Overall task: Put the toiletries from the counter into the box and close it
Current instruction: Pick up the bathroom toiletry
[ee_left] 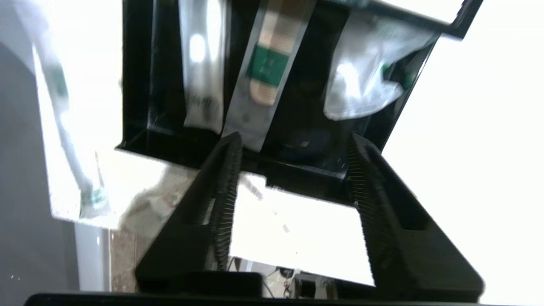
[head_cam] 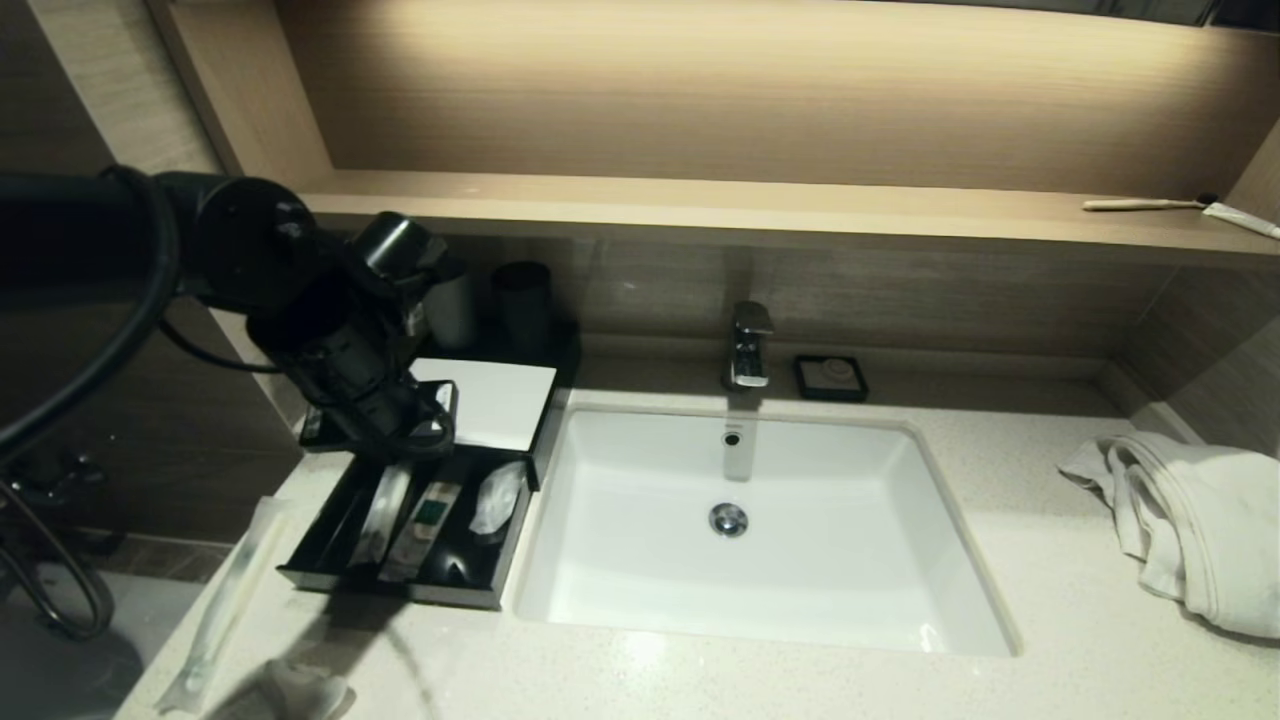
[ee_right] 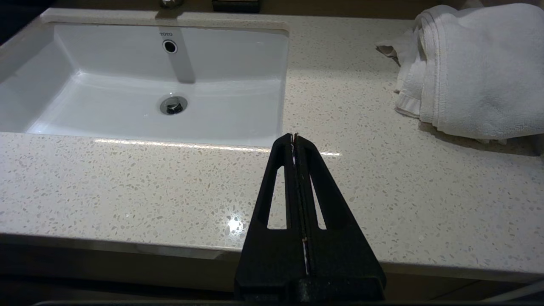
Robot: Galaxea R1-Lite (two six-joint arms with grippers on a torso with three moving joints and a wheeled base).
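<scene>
A black compartment box (head_cam: 452, 590) stands on the counter left of the sink, its drawer open in front of its white top. It holds a white packet (head_cam: 385, 510), a green-labelled packet (head_cam: 428, 515) and a crumpled white packet (head_cam: 497, 497). A long toothbrush packet (head_cam: 225, 600) and a crumpled packet (head_cam: 300, 690) lie on the counter left of and in front of the box. My left gripper (head_cam: 395, 425) hovers over the box's back part, open and empty; it also shows in the left wrist view (ee_left: 293, 144). My right gripper (ee_right: 294, 137) is shut and empty above the counter's front edge, right of the sink.
The white sink (head_cam: 850, 560) with faucet (head_cam: 748, 345) fills the middle. A folded white towel (head_cam: 1200, 520) lies at the right. A black soap dish (head_cam: 830, 377) and dark cups (head_cam: 525, 300) stand at the back. A toothbrush (head_cam: 1140, 204) lies on the shelf.
</scene>
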